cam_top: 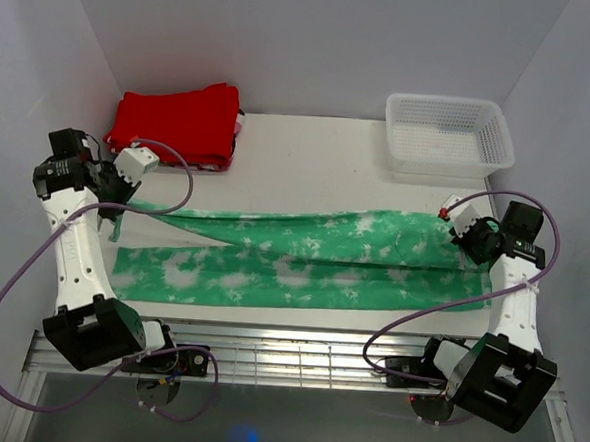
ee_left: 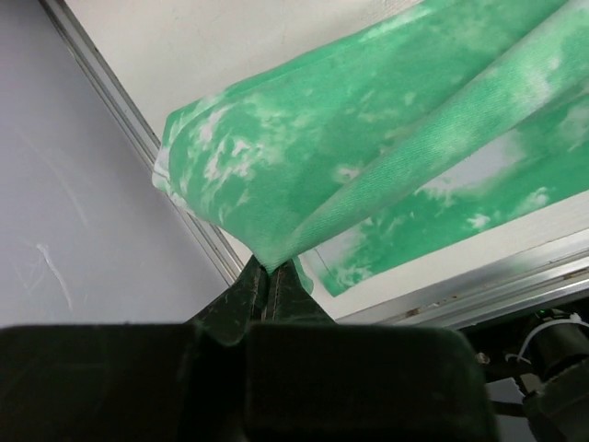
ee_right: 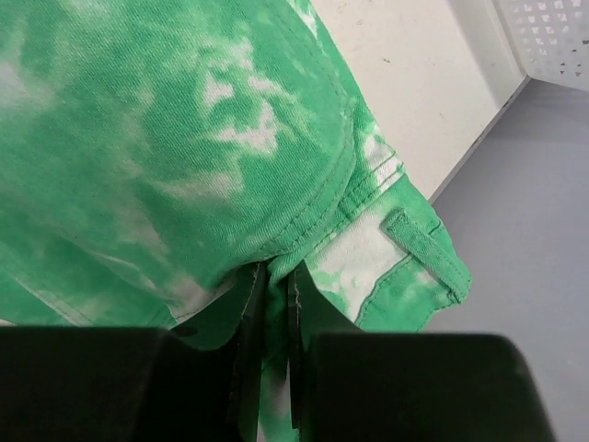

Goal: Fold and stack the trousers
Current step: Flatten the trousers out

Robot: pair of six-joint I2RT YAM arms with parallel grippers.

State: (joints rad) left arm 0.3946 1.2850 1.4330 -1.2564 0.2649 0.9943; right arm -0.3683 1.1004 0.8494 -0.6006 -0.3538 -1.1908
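Note:
The green tie-dye trousers lie stretched left to right across the near half of the table, one leg partly lifted over the other. My left gripper is shut on the leg end at the far left, holding it raised; in the left wrist view the fabric is pinched between the fingertips. My right gripper is shut on the waistband end at the right; in the right wrist view the waistband with its belt loop bunches between the closed jaws.
A folded red garment lies at the back left. A white mesh basket stands at the back right. White walls close in both sides. A metal rail runs along the table's near edge.

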